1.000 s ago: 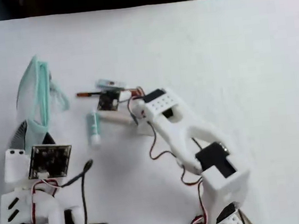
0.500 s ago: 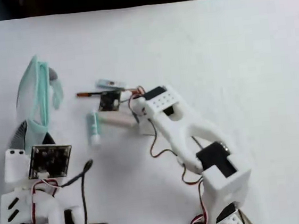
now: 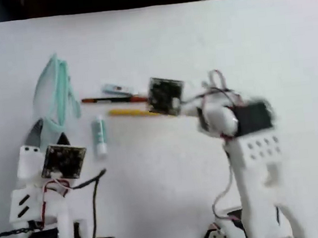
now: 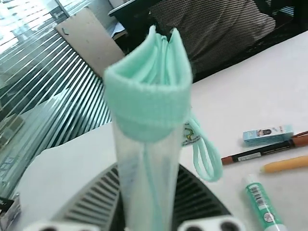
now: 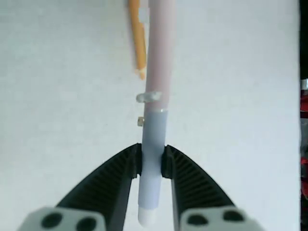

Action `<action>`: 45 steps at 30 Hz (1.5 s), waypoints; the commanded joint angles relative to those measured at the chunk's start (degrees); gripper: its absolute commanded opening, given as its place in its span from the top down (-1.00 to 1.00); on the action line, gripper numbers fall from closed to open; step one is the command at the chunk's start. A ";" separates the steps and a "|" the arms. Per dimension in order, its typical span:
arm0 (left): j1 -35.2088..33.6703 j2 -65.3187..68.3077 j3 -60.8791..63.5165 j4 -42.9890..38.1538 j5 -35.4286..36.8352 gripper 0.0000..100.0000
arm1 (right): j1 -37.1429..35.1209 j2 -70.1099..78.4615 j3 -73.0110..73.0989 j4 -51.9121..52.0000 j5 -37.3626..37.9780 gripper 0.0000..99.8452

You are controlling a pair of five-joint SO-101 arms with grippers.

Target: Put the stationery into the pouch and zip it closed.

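My right claw [image 5: 151, 156]: clamped on pen [image 5: 158, 72] near its tail, over worktop [image 5: 57, 96]. My left claw [image 4: 147, 178]: gripping pouch [image 4: 147, 101], held upright. Hazard: I hold the pen far off-centre; it may swivel, then snag the pouch's narrow mouth.

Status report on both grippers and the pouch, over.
Left gripper shut on pouch. Right gripper shut on pen, not yet in pouch. Yellow pencil, glue stick lie on table between them.
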 commanded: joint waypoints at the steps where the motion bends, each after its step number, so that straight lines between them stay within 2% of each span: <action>1: 5.58 -0.57 0.62 -2.90 0.44 0.95 | 4.62 -11.38 -1.76 4.09 5.71 0.96; 5: 12.62 -0.57 1.76 -2.11 0.44 0.95 | 6.46 -17.19 -4.92 7.08 7.47 0.96; 10: 22.11 -0.57 -0.53 3.87 0.35 0.95 | 8.31 -18.15 -16.79 10.86 6.33 0.96; 14: 27.38 -0.57 -7.38 9.14 0.35 0.96 | 8.31 -19.56 -17.76 5.14 4.66 0.96; 16: 30.11 -0.57 -10.20 11.34 0.44 0.96 | 8.13 -21.67 -16.44 4.35 8.44 0.96; 19: 32.92 -0.57 -11.08 12.04 0.53 0.96 | 8.13 -26.42 -13.27 5.32 19.52 0.96; 21: 32.92 -0.57 -10.99 12.22 0.70 0.96 | 7.96 -28.70 -11.25 6.90 20.57 0.96; 25: 33.27 -0.57 -11.43 12.40 1.32 0.96 | 3.65 -28.00 -8.09 3.82 9.14 0.96; 30: 33.36 -0.57 -15.47 15.12 5.19 0.96 | 1.01 -26.15 -7.47 -3.03 2.37 0.96; 32: 33.36 -0.57 -17.93 16.62 5.19 0.96 | 0.40 -26.24 -7.12 -8.22 -6.68 0.96; 36: 33.36 -0.57 -19.69 17.49 5.71 0.96 | -1.45 -26.24 -6.77 -17.10 -35.60 0.96; 38: 33.27 -0.57 -19.69 17.41 8.00 0.96 | -4.44 -26.24 -6.95 -17.36 -49.85 0.96; 40: 33.19 -0.66 -19.69 17.41 9.58 0.96 | -9.71 -25.54 -6.86 -15.87 -60.31 0.97; 42: 33.01 -0.66 -19.87 17.41 10.20 0.96 | -16.84 -24.84 -6.86 -14.29 -65.05 0.97; 45: 33.27 -0.66 -19.78 17.14 10.20 0.96 | -28.35 -23.08 -9.49 -13.05 -66.64 0.97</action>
